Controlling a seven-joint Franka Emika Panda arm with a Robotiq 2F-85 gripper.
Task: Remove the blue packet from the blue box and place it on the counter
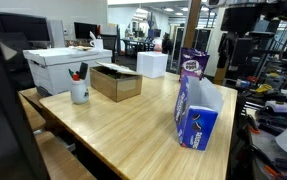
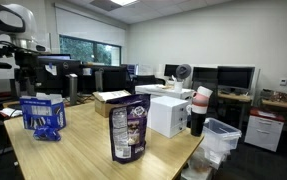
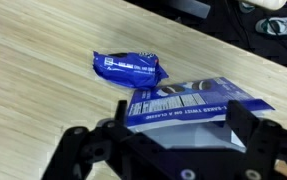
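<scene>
My gripper (image 3: 173,125) is open and empty; the packet (image 3: 130,68) on the counter (image 3: 33,60) looks light, soft and slippery, so pinch across its middle.

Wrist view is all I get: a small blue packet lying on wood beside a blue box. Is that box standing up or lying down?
Observer: Standing. In an exterior view the blue box is upright near one end of a long table.
Visitor: Is anything else on that table?
Observer: Yes, a brown cardboard box sits farther along, well apart from the blue one.
Visitor: Anything near that?
Observer: A white cup holding pens stands close to it.
</scene>
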